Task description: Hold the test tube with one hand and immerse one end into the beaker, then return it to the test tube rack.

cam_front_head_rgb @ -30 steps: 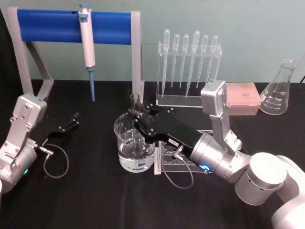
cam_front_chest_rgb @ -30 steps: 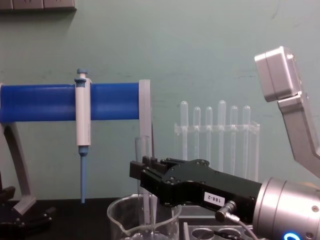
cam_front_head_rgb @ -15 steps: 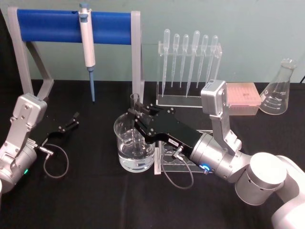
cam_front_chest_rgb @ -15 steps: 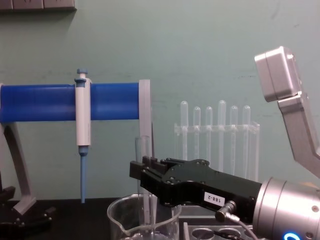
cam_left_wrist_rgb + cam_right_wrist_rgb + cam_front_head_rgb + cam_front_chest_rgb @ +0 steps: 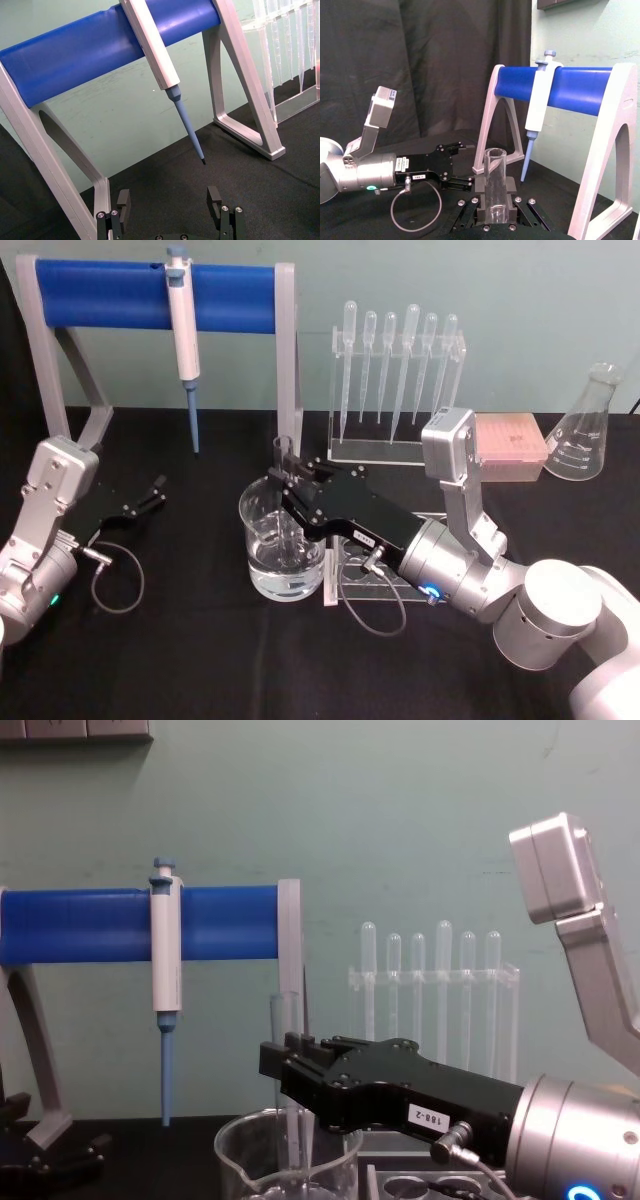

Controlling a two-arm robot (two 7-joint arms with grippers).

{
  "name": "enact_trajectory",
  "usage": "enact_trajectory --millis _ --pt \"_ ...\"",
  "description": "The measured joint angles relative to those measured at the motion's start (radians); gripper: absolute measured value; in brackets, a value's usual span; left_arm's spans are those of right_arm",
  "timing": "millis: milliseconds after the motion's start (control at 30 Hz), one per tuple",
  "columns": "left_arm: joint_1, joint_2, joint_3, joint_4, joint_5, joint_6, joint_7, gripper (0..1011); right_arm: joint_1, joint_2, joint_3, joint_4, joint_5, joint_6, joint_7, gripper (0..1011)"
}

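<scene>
The test tube (image 5: 283, 451) stands upright with its lower end inside the beaker (image 5: 262, 565), which holds clear liquid. My right gripper (image 5: 284, 483) is shut on the tube's upper part, just above the beaker's rim. From the chest, the tube (image 5: 285, 1017) rises out of the right gripper (image 5: 284, 1062) over the beaker (image 5: 236, 1156). The right wrist view shows the tube (image 5: 495, 182) from the side, pinched between the jaws. My left gripper (image 5: 151, 492) rests open on the black table at the left, holding nothing, and is also in the left wrist view (image 5: 169, 202).
A blue-barred stand (image 5: 110, 292) with a white-and-blue pipette (image 5: 184, 340) stands at the back left. Behind the beaker is a clear rack of plastic pipettes (image 5: 395, 370), then a pink box (image 5: 508, 445) and a conical flask (image 5: 588, 430). A clear tube rack (image 5: 362, 580) lies under my right arm.
</scene>
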Motion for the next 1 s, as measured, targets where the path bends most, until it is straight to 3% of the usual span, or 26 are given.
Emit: enact_trajectory --millis 1000 --pt "0.000 0.000 0.000 0.000 0.000 0.000 0.000 1000 0.000 0.000 0.000 0.000 0.000 0.000 0.000 224"
